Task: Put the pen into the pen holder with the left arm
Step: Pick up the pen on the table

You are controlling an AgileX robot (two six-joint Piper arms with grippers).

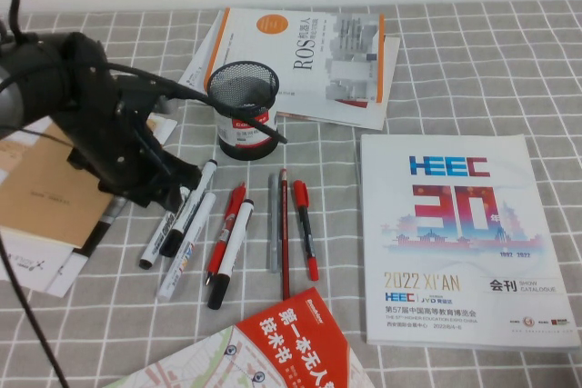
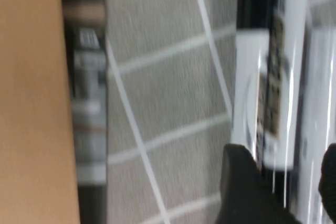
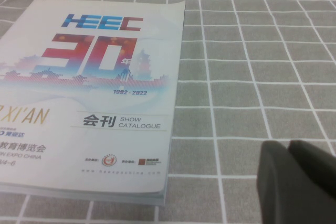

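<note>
The pen (image 1: 194, 202), a white barrel with dark print and a black cap, lies on the checked cloth left of centre. In the left wrist view it (image 2: 268, 87) runs between my two dark fingers (image 2: 247, 182). My left gripper (image 1: 173, 195) is low over it, open, with its jaws on either side of the barrel. An all-white marker (image 1: 186, 247) lies right beside it. The black mesh pen holder (image 1: 244, 108) stands upright behind the pens. My right gripper (image 3: 289, 148) is shut and empty over bare cloth next to the HEEC catalogue; it is out of the high view.
More pens lie in a row: a white marker with black cap (image 1: 230, 252), red pens (image 1: 306, 224), a grey pen (image 1: 273, 224). The HEEC catalogue (image 1: 459, 233) lies right, a ROS book (image 1: 305, 61) behind, a red booklet (image 1: 291, 343) in front, and a brown envelope (image 1: 45, 193) left.
</note>
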